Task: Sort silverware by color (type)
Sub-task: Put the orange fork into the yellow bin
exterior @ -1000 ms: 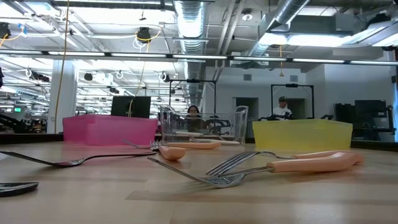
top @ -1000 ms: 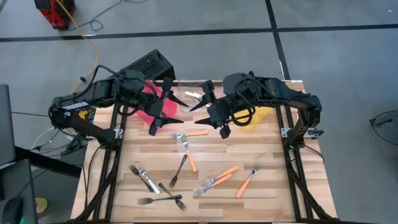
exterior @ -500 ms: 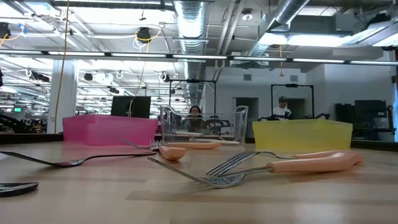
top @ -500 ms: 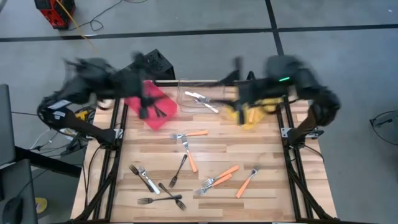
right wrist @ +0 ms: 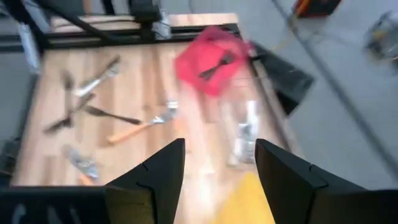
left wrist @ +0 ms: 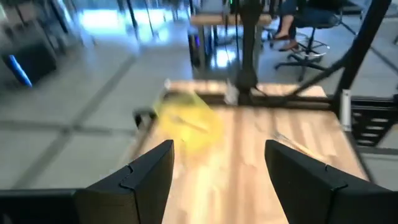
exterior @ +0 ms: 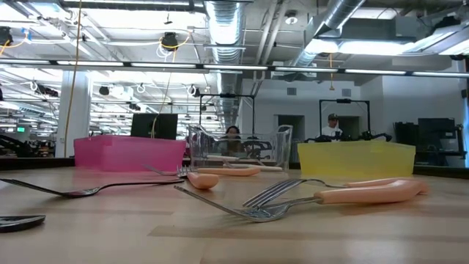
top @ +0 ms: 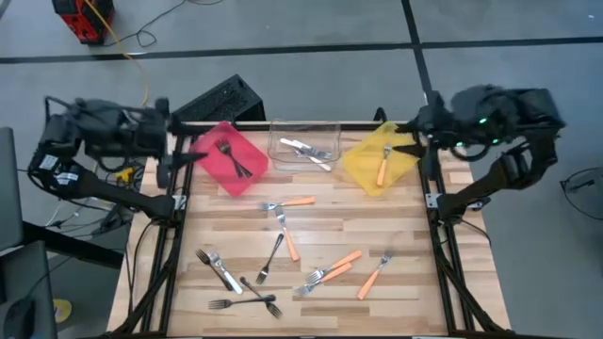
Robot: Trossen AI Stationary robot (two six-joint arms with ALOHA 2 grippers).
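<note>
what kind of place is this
Probably a robotics lab in an open industrial workspace: exposed ducts overhead, a wooden table with sorting bins, and people at desks behind.

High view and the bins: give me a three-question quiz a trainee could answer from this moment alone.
1. True or false: the red bin holds dark forks.
2. What lies in the yellow bin? A) a dark fork B) an orange-handled fork C) nothing
3. Fill in: the left gripper and the right gripper are both ____ and hold nothing.

Key:
1. True.
2. B; the orange-handled fork lies in it, while silver forks sit in the clear bin between the other two.
3. Open; both arms are pulled back to the far corners of the table, away from the unsorted forks on it.
</note>
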